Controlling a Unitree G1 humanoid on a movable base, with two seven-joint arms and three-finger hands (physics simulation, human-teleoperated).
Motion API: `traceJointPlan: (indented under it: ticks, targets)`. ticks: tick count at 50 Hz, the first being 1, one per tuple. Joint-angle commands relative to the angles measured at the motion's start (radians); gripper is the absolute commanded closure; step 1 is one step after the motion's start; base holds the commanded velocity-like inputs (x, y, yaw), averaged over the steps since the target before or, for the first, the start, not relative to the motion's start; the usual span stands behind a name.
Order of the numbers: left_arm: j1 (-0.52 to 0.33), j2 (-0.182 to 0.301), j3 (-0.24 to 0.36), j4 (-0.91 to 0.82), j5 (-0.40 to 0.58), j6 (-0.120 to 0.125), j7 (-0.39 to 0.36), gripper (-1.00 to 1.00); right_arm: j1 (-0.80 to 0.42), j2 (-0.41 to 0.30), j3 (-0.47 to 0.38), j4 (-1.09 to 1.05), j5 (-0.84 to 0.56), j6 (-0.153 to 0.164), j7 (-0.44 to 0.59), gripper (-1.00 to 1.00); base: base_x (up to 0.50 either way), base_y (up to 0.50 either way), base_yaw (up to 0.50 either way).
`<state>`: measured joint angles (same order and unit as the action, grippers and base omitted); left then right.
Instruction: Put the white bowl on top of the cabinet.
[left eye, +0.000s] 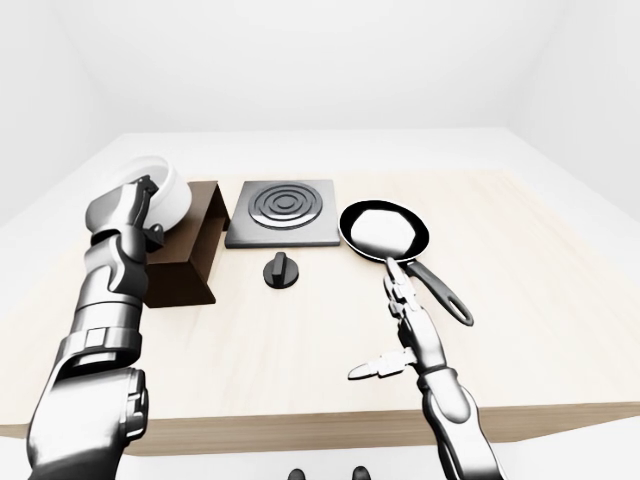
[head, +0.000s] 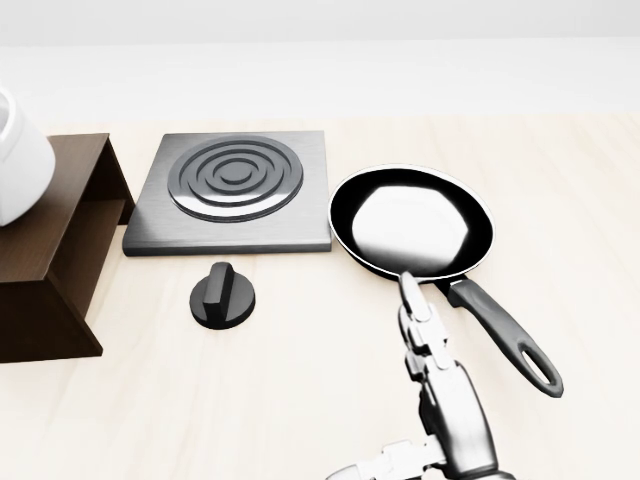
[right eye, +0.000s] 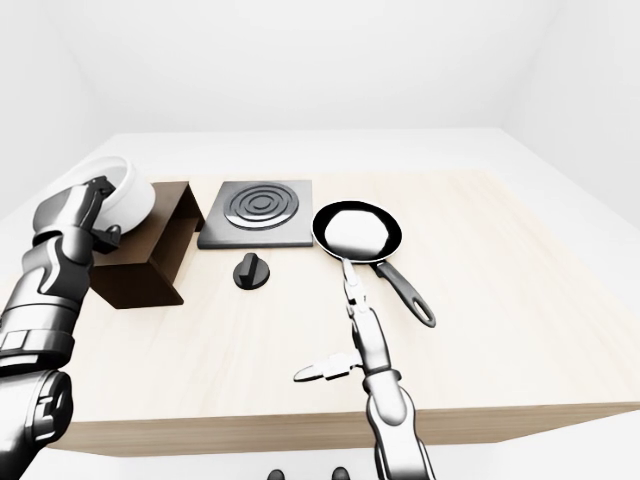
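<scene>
The white bowl (left eye: 168, 193) is tilted above the top of the dark brown cabinet (left eye: 188, 262) at the left of the left-eye view. My left hand (left eye: 137, 203) is shut on the bowl's rim from the left. In the head view only an edge of the bowl (head: 18, 160) shows at the left border, over the cabinet (head: 50, 240). My right hand (head: 375, 385) is open near the bottom, its fingers stretched out flat and pointing at the pan, holding nothing.
A grey hotplate (head: 235, 190) lies right of the cabinet, with a black knob (head: 222, 296) below it. A black frying pan (head: 411, 220) sits to the right, its handle (head: 505, 338) running down-right beside my right hand. The table's near edge (left eye: 330, 425) runs below.
</scene>
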<state>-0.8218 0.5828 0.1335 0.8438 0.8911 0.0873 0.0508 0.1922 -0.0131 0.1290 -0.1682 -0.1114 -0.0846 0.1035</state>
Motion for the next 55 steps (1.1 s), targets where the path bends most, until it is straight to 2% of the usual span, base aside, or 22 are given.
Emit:
traceJointPlan:
  ticks: [1, 50, 51, 55]
  targets:
    - [-0.021, 0.0, 0.002, 0.022, 0.027, 0.0, 0.078, 1.0, -0.001, 0.0, 0.005, 0.011, -0.006, -0.003, -0.002, -1.0, 0.0, 0.0, 0.0]
    - [-0.016, -0.002, -0.008, 0.065, 0.001, 0.0, 0.117, 1.0, -0.007, 0.001, 0.008, 0.033, -0.011, -0.003, -0.001, -1.0, 0.0, 0.0, 0.0]
    - [-0.004, -0.004, -0.012, 0.049, 0.002, 0.0, 0.098, -1.0, -0.006, 0.002, 0.014, 0.043, -0.02, -0.003, -0.005, -1.0, 0.0, 0.0, 0.0]
    - [-0.001, -0.005, -0.012, 0.042, 0.005, 0.0, 0.094, -1.0, -0.006, 0.002, 0.014, 0.044, -0.02, -0.003, -0.006, -1.0, 0.0, 0.0, 0.0]
